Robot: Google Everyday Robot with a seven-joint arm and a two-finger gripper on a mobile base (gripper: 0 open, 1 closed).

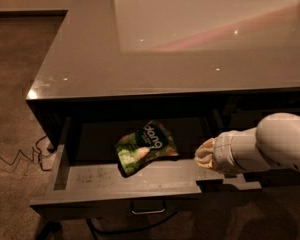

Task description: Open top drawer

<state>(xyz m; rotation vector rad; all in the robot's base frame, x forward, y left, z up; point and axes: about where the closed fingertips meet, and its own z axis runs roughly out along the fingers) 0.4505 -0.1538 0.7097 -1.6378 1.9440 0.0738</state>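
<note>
The top drawer (115, 204) stands pulled out under the grey counter, with its dark front nearest me and the small metal pull (148, 209) at its centre. Its lighter, scuffed floor (90, 175) shows. A green snack bag (145, 146) lies inside near the middle. My gripper (206, 155) comes in from the right on the white arm (270, 144). It hovers over the drawer's right end, just above the front edge and to the right of the bag.
The glossy grey counter top (140, 49) overhangs the back of the drawer. Another dark drawer front (270, 109) sits to the right, behind my arm. A thin cable (15, 159) lies on the floor at the left by the cabinet's corner.
</note>
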